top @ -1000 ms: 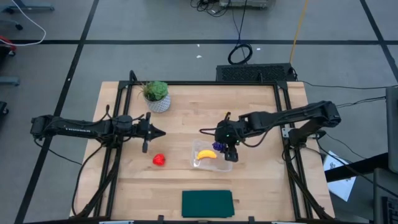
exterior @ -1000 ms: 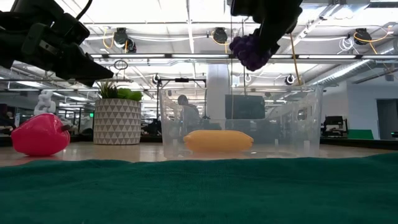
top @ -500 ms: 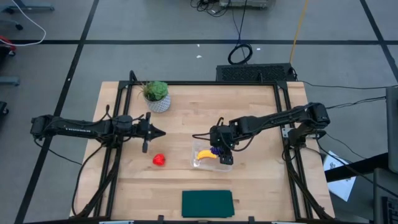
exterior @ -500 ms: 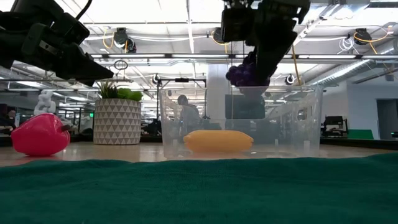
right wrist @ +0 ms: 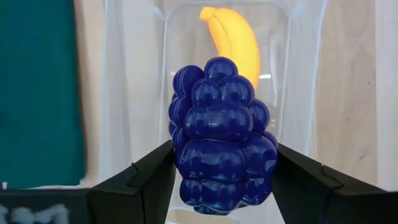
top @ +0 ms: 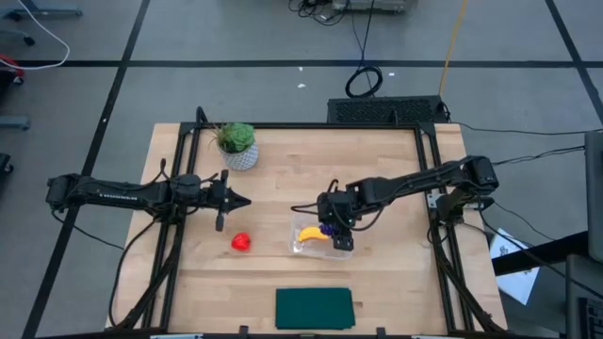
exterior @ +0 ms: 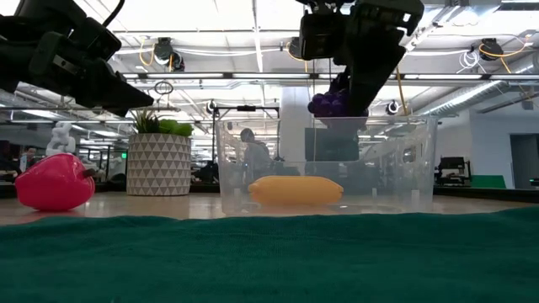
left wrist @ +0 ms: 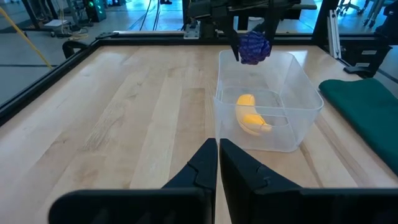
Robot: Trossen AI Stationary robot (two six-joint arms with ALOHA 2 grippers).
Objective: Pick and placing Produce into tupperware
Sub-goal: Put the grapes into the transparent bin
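Currently the purple grape bunch [right wrist: 221,134] is clamped between the fingers of the right gripper [top: 329,227] and is held above the rim of the clear tupperware [exterior: 421,164], toward the end nearer the right arm. A yellow banana [left wrist: 252,116] already lies on the container floor, so the grapes would best be lowered into the free space beside it rather than on top of it. The descent should be kept inside the walls, since a finger catching the light plastic rim could tip or shift the container, and release is best made low so the bunch does not bounce out. The red round fruit [top: 241,242] sits on the counter well apart, toward the left side. The left gripper [top: 229,200] hovers nearby with its fingers closed and empty.
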